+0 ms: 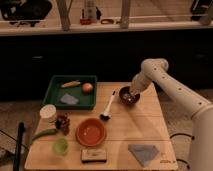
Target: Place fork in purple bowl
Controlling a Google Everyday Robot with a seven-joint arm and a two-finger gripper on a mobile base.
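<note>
The purple bowl [129, 97] stands on the wooden table [150, 125] near its far right edge. My gripper [131, 92] hangs right over the bowl's mouth, at the end of the white arm [170, 85] that reaches in from the right. A small pale shape shows at the bowl's mouth under the gripper; I cannot tell whether it is the fork, or whether the gripper holds it. No fork lies elsewhere on the table.
A white-handled brush with a black head [108, 106] lies just left of the bowl. A green tray [55, 86] at the far left holds an orange fruit [87, 87]. An orange bowl [91, 132], green cup [61, 145], white container [48, 112] and blue-grey cloth [143, 153] sit nearer.
</note>
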